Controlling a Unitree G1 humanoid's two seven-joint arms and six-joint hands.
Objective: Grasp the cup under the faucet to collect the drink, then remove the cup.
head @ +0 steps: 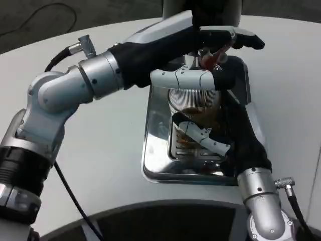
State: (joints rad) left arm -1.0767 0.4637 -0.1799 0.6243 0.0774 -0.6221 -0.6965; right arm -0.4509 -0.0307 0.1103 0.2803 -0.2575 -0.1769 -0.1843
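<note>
A clear ribbed cup [193, 102] is held above the steel drip tray [153, 150] under the faucet [208, 58], whose reddish spout shows just above the cup's rim. Brownish drink shows low in the cup. My right hand [216, 138] reaches in from the bottom right and grips the cup's lower half, white fingers [200, 136] wrapped across its front. My left hand [210, 50] comes from the left and is open around the faucet lever, dark fingers [235, 37] lying over the top and a white finger [183, 79] below, across the cup's rim. The hands hide much of the cup.
The dispenser body [200, 7] rises at the top centre behind the tray. The white table [110, 150] spreads to the left and right of the tray. My left forearm [100, 75] crosses above the table's left side.
</note>
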